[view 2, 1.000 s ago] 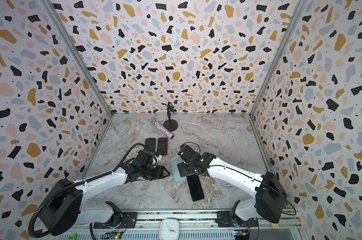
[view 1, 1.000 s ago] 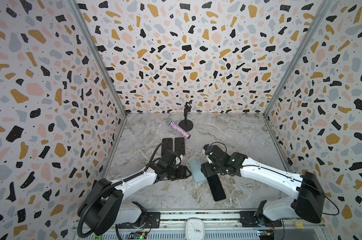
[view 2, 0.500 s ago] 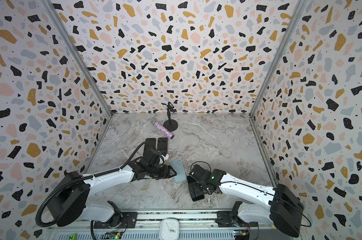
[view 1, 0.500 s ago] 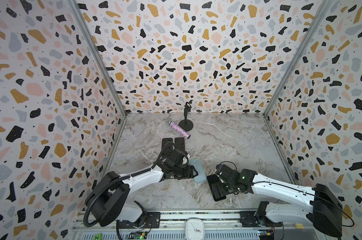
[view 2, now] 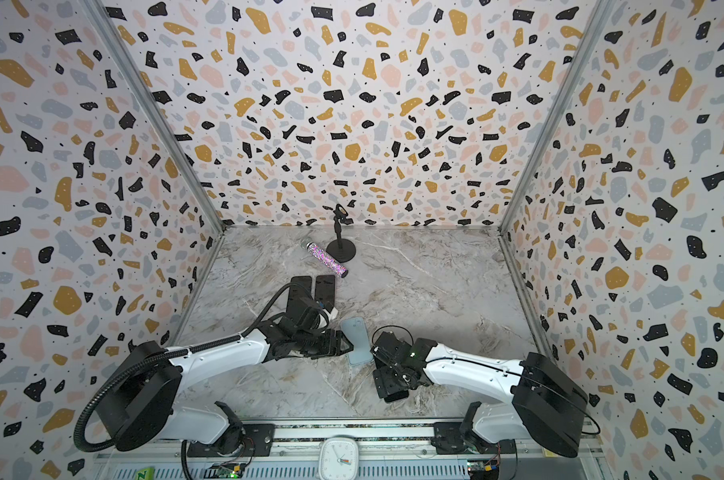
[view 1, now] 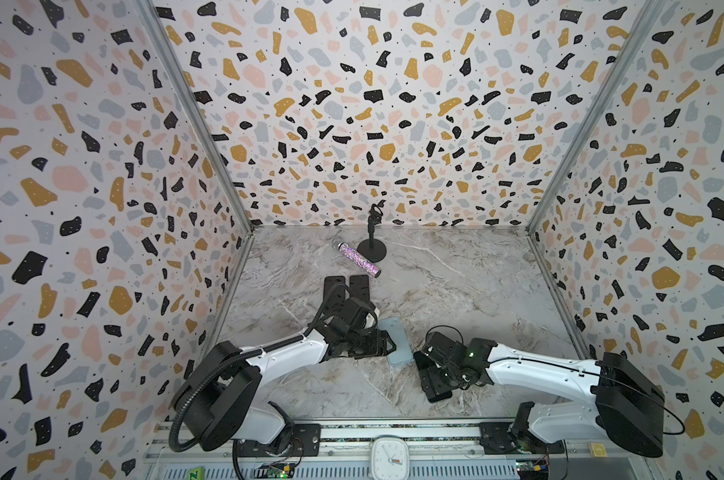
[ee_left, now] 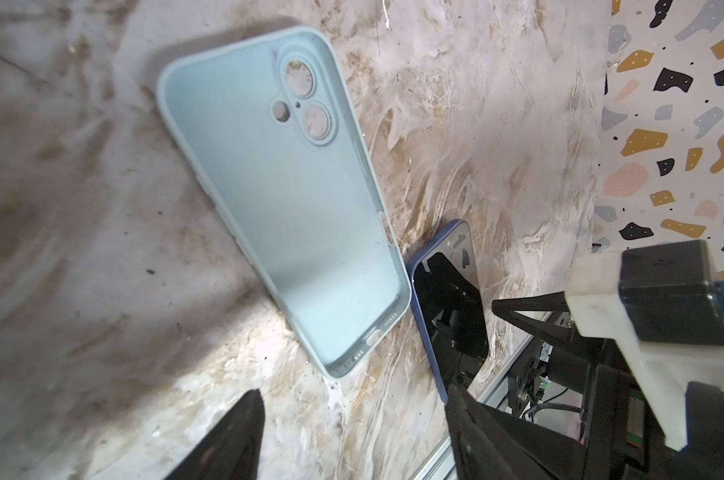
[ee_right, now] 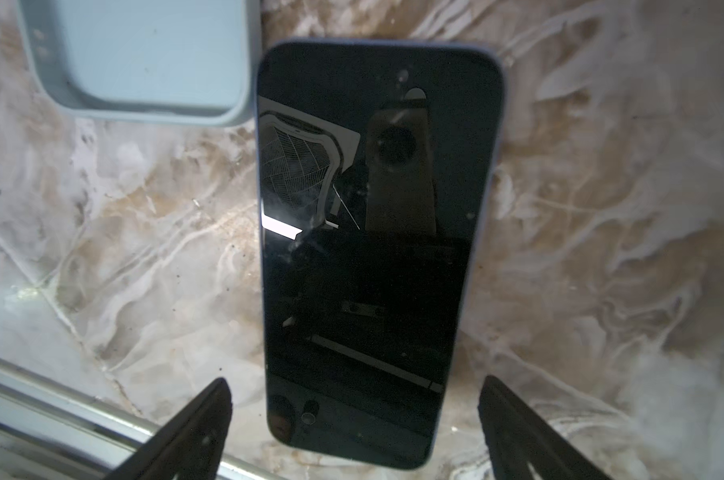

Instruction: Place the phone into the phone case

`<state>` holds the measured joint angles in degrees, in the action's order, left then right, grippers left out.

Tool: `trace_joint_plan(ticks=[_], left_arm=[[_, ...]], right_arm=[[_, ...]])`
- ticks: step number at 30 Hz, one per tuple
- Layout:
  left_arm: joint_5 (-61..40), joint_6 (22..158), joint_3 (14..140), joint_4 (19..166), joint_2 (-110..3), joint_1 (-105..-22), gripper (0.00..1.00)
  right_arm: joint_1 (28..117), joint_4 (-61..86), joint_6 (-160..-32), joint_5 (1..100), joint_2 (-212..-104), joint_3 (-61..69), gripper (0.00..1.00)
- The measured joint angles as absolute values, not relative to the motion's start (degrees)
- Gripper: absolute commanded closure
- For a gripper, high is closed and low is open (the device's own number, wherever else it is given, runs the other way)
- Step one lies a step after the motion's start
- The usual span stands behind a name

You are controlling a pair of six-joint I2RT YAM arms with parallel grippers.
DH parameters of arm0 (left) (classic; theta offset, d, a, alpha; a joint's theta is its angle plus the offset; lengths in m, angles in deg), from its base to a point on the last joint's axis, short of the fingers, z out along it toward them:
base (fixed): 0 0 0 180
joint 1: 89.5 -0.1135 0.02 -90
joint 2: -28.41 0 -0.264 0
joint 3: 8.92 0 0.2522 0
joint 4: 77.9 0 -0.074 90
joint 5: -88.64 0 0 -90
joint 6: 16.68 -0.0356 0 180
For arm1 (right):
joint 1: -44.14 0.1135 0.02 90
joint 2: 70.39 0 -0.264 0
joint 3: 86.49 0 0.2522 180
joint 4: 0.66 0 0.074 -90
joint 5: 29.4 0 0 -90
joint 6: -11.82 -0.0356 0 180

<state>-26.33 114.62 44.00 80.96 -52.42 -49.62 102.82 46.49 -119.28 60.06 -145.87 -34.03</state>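
A pale blue silicone phone case (view 1: pixel 394 340) (ee_left: pixel 285 199) lies hollow side up on the marbled grey counter (view 1: pixel 455 291), near its middle, with its camera cut-outs at the far end. A blue-edged phone with a dark glass screen (ee_right: pixel 372 249) (ee_left: pixel 447 307) lies flat, screen up, just right of the case's near end and outside it. I cannot tell whether the two touch.

The right fingers (ee_right: pixel 202 419) stand wide open, one on each side of the phone's near end, with a gap on both sides. The left fingers (ee_left: pixel 235 436) are also spread and empty, just left of the case.

Far back stand a black round-based stand (view 1: pixel 372 245) and a glittery purple tube (view 1: pixel 358 259), with two flat black plates (view 1: pixel 347 286) nearer.
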Motion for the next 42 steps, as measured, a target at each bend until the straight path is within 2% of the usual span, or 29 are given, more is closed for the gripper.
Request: trace_joint_plan(ticks=[8,20,24,42], left_arm=[[-26.3,114.5,44.2,80.6,-52.4,-49.6,0.28],[-26.4,114.2,45.0,80.4,-52.5,-49.6,0.27],[-26.4,114.2,45.0,80.4,-53.0,-49.6,0.27],[-33.3,114.5,48.4,82.0,-57.4,-49.6,0.29]], right_arm=[[104.1,46.3,-120.4,60.4,-148.8,-33.8,0.07],[104.7,49.1,-122.2,64.4,-153.2,-30.7,0.21],[104.8,49.2,-122.6,64.4,-153.6,-30.3,0.29],[100.1,45.8,-118.2,65.9,-148.8,-32.2,0.34]])
